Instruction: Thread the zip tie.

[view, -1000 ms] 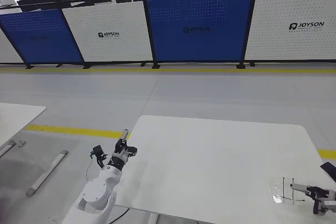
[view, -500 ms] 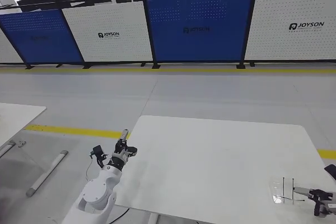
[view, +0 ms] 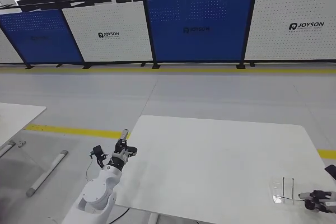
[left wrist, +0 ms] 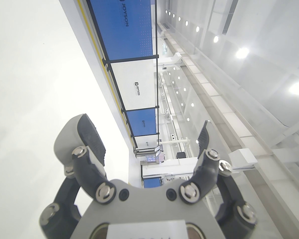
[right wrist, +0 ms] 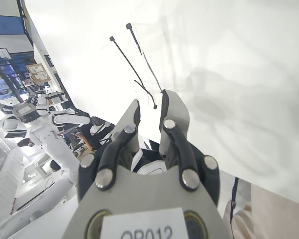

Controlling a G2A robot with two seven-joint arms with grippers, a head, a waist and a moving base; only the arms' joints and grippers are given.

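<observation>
Two long black zip ties (view: 284,187) (view: 293,187) lie side by side near the white table's (view: 213,162) near right corner, with a shorter third tie (view: 285,197) across their tails. In the right wrist view the long ties (right wrist: 127,62) (right wrist: 145,58) run away from my right gripper (right wrist: 150,98), which is closing. The short tie's (right wrist: 147,91) head lies between the fingertips, ungripped. Seen from above, the right gripper (view: 303,197) sits just right of the ties. My left gripper (left wrist: 147,128) is open and holds nothing; it hangs at the table's left edge (view: 123,137).
The ties rest on a clear sheet (view: 275,193) close to the table's near edge. A second white table (view: 11,117) stands off to the left. My own left arm shows beyond the table in the right wrist view.
My right gripper has barely moved and is now closing near the table's near right corner. The ties and the left arm have stayed put.
</observation>
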